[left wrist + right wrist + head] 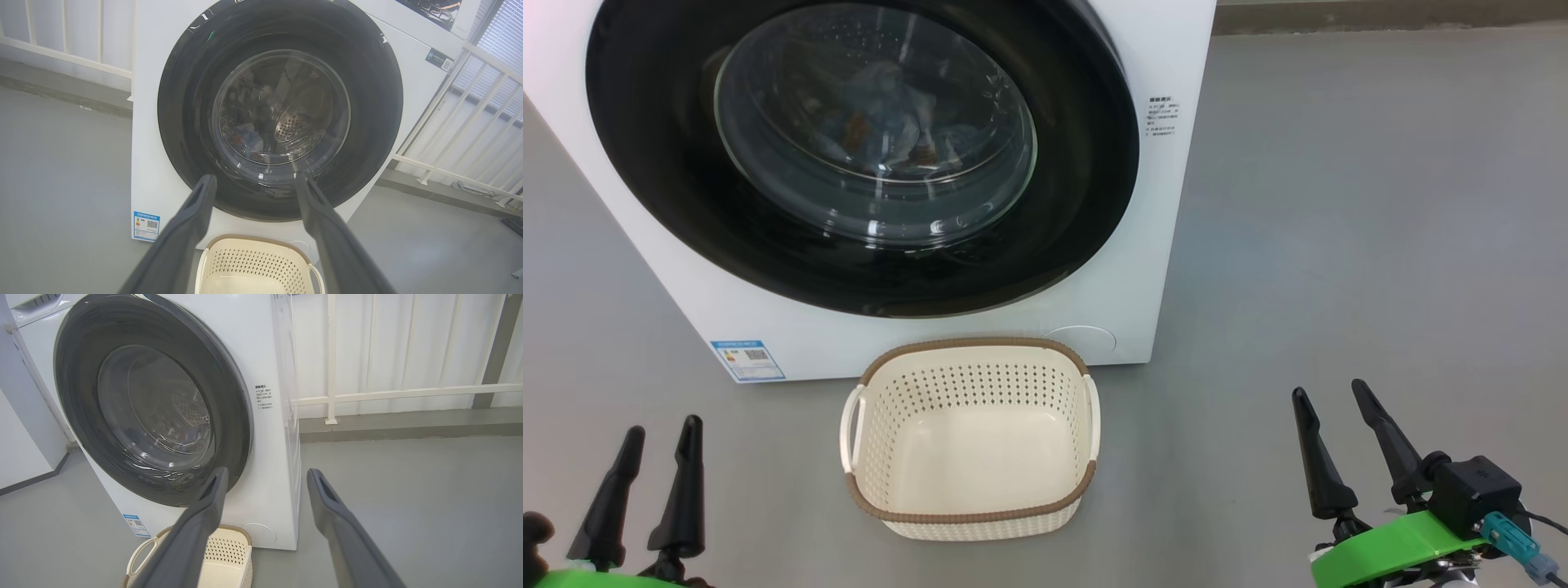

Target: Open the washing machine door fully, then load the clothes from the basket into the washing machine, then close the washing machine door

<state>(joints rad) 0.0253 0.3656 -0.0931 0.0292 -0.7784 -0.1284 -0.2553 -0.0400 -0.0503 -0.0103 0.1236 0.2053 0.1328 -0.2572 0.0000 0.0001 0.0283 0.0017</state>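
1. We judged the task to be at its very end, and the claws agreed. Our left claw (663,428) stood spread wide, pinching nothing and touching nothing, poised over the floor (1339,245) at the lower left of the head view.
2. Our right claw (1330,389) was also spread wide and empty, at the lower right, well apart from everything else.
3. Between the two claws the basket (980,380) sat upright on the floor. Its bottom was bare, with no cloth in it, and it stood just in front of the washer (1168,245).
4. Beyond the basket, the door (1086,163) lay flush against the washer's front. Neither wrist view showed a gap at its rim.
5. The clothes (882,114) showed through the door's glass (768,163), lying in the drum as blue cloth with orange spots.
6. All three steps looked done to us: the load was in, the basket was emptied and the door was closed. We could not tell whether the latch had caught. At most, the next move called for a gentle press on the door's black rim, away from the glass, to check it.
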